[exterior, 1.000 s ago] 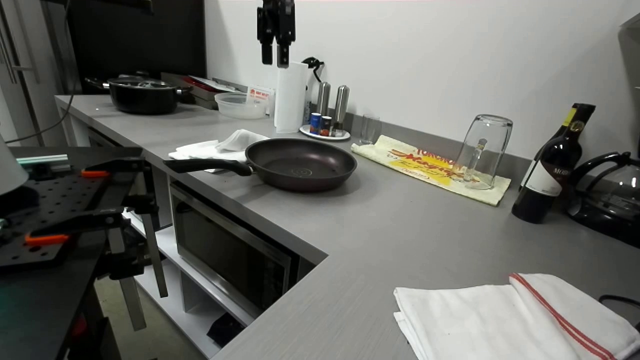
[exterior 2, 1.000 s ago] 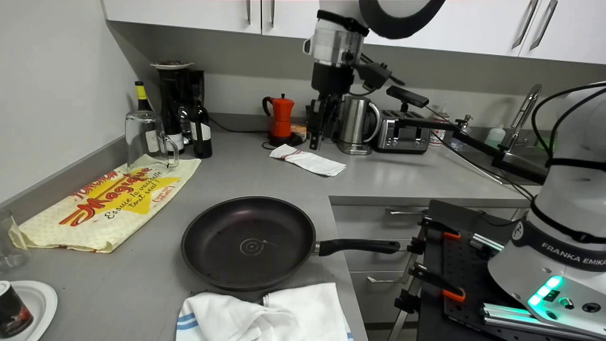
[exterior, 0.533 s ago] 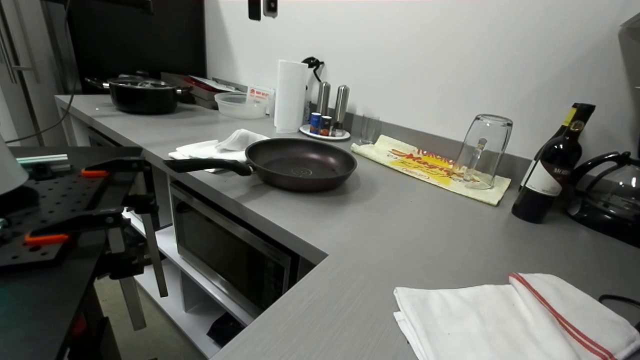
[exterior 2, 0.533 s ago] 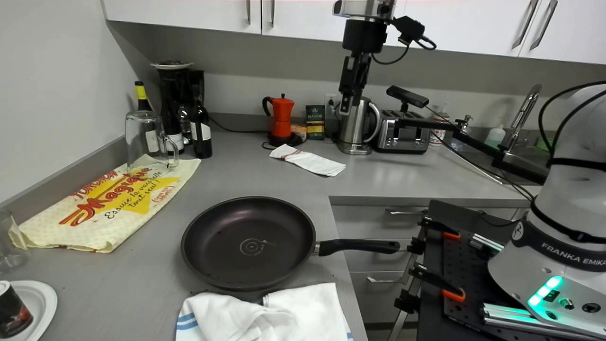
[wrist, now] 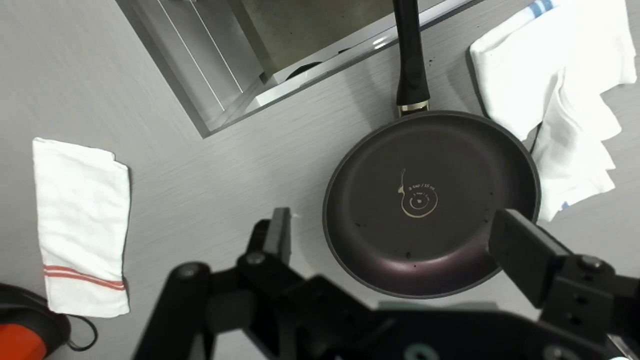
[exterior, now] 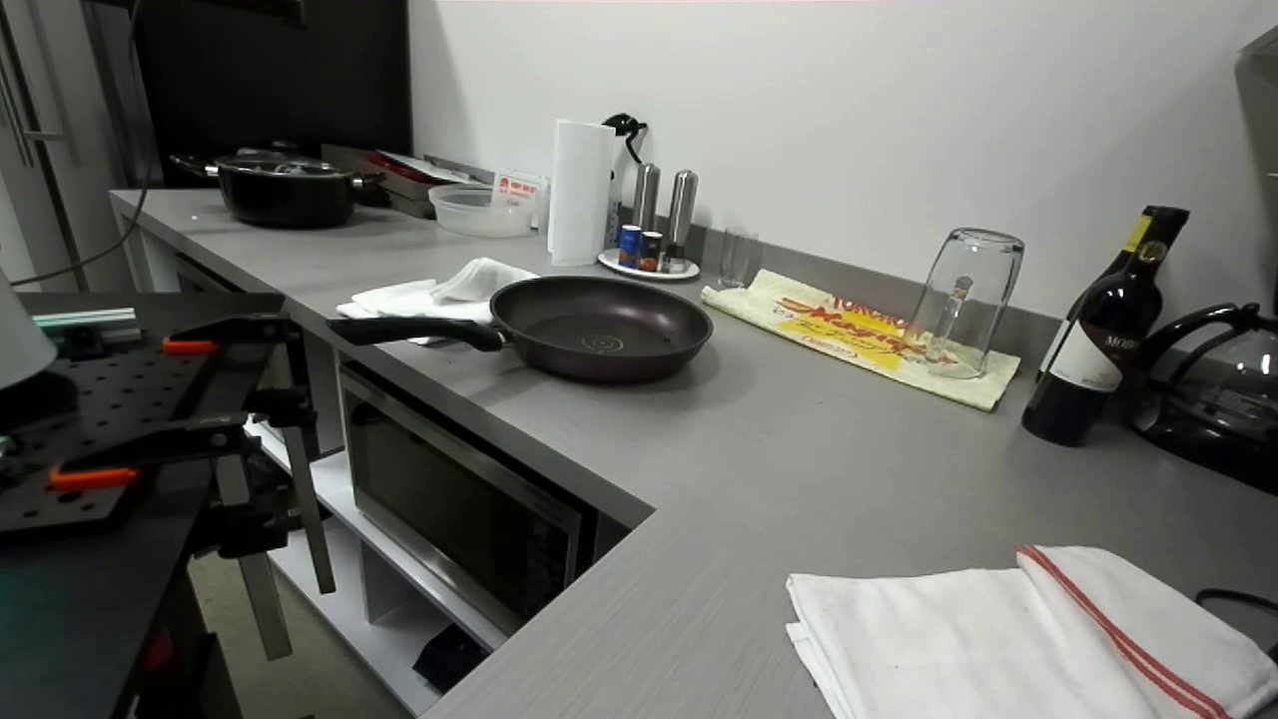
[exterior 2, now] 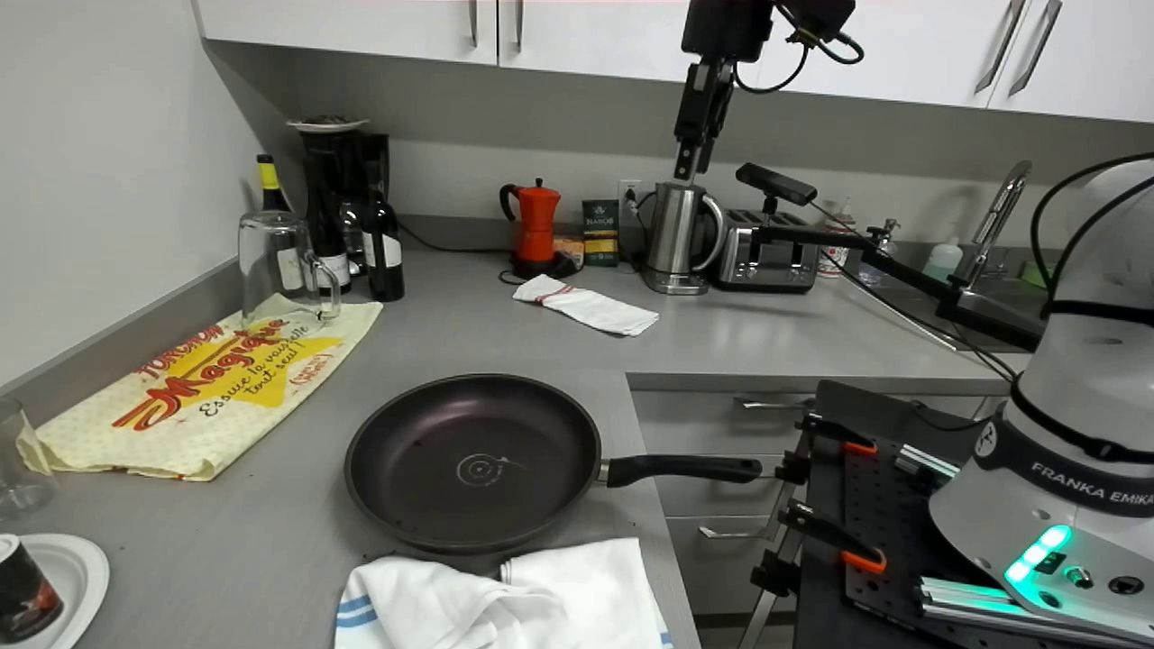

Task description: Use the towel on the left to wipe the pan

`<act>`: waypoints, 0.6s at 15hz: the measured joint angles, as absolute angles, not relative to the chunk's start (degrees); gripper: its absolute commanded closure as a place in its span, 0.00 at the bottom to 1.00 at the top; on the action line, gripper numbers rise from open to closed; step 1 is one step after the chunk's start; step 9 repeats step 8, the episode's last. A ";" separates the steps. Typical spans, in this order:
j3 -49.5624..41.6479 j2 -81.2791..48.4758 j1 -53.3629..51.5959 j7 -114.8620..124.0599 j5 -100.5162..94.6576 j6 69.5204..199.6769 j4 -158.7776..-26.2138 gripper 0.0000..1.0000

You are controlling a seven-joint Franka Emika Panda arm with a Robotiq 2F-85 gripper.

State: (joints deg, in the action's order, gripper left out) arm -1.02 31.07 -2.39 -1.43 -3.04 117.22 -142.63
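Observation:
The dark frying pan [exterior: 599, 330] sits on the grey counter, also seen in an exterior view [exterior 2: 473, 460] and the wrist view [wrist: 425, 165]. Small dark specks show on its inside. A folded white towel with red stripes [exterior 2: 599, 311] lies flat beyond it; it is at left in the wrist view [wrist: 82, 215]. A rumpled white towel with blue stripes [exterior 2: 496, 604] lies beside the pan, at right in the wrist view [wrist: 525, 75]. My gripper [exterior 2: 690, 162] is high above the counter, open and empty. In the wrist view its spread fingers [wrist: 395, 232] frame the pan from above.
A yellow printed cloth [exterior 2: 234, 388] with an upturned glass mug [exterior 2: 284, 270] lies along the wall. Wine bottles [exterior 2: 386, 252], a red moka pot [exterior 2: 536, 221], a steel kettle [exterior 2: 672, 239] and a toaster [exterior 2: 771, 252] stand at the back. A camera arm [exterior 2: 856, 252] juts over the counter.
My gripper has risen and moved right in an exterior view, and has left the top of the picture in an exterior view. The pan and towels have not moved.

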 measured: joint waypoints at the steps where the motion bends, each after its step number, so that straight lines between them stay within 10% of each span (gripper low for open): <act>1: -1.13 31.15 -2.39 -1.50 -2.83 116.96 -142.65 0.00; 9: -1.71 31.22 -2.42 -3.08 -1.56 115.64 -142.65 0.00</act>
